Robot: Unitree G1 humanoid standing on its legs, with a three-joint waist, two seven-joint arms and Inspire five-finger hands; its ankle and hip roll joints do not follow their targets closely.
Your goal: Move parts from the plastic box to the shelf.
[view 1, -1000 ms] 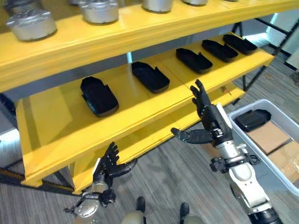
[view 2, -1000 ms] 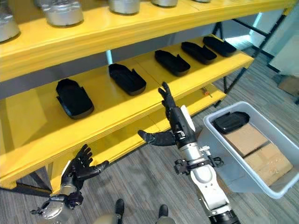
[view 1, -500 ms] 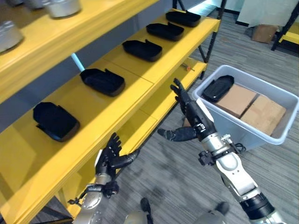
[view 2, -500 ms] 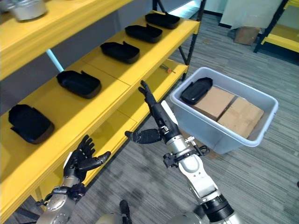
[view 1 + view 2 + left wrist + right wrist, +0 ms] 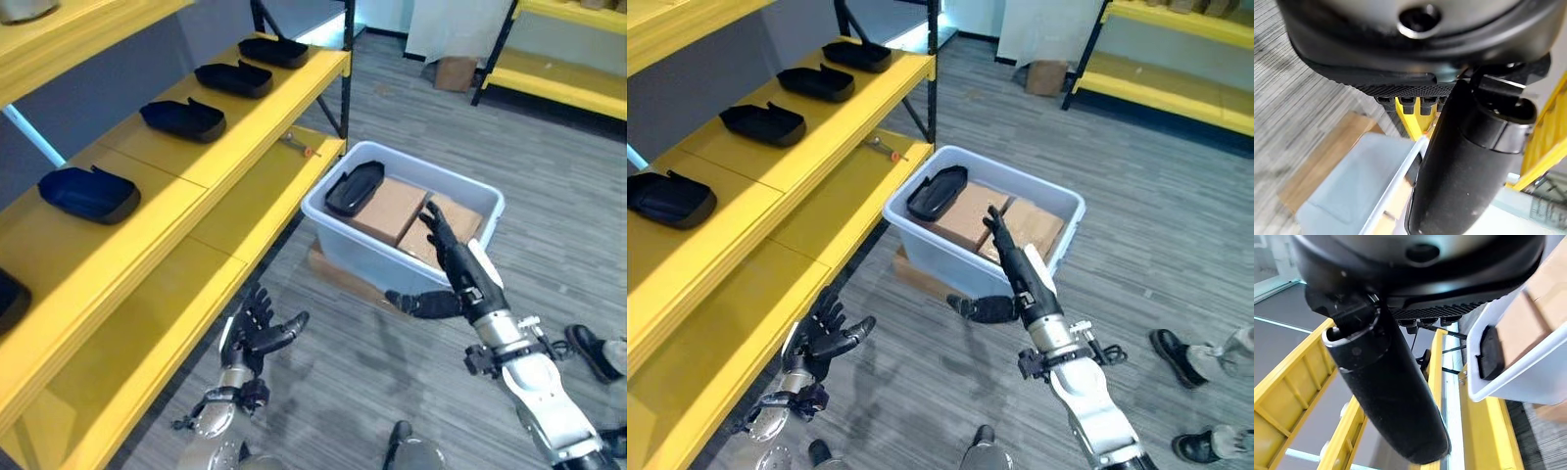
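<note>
A grey plastic box [image 5: 367,257] stands on the floor beside the yellow shelf [image 5: 171,186]. One black part [image 5: 354,187] lies in it at the far left corner, beside brown cardboard boxes [image 5: 390,208]. Several black parts [image 5: 182,118] sit in a row on the shelf's middle board. My right hand [image 5: 458,272] is open, fingers straight over the box's near rim and thumb spread in front of the box wall. My left hand [image 5: 255,331] is open and empty, low by the shelf's bottom board. In the right wrist view the black part [image 5: 1489,354] shows in the box.
A small tool [image 5: 296,146] lies on the lower shelf board by the black upright [image 5: 347,69]. A person's dark shoes [image 5: 1174,356] stand on the floor to the right. Another yellow shelf [image 5: 568,83] and a cardboard box [image 5: 453,71] are at the back.
The camera has swung right, away from the shelf towards the box. My right hand has moved from the shelf edge over to the box's near rim, staying open.
</note>
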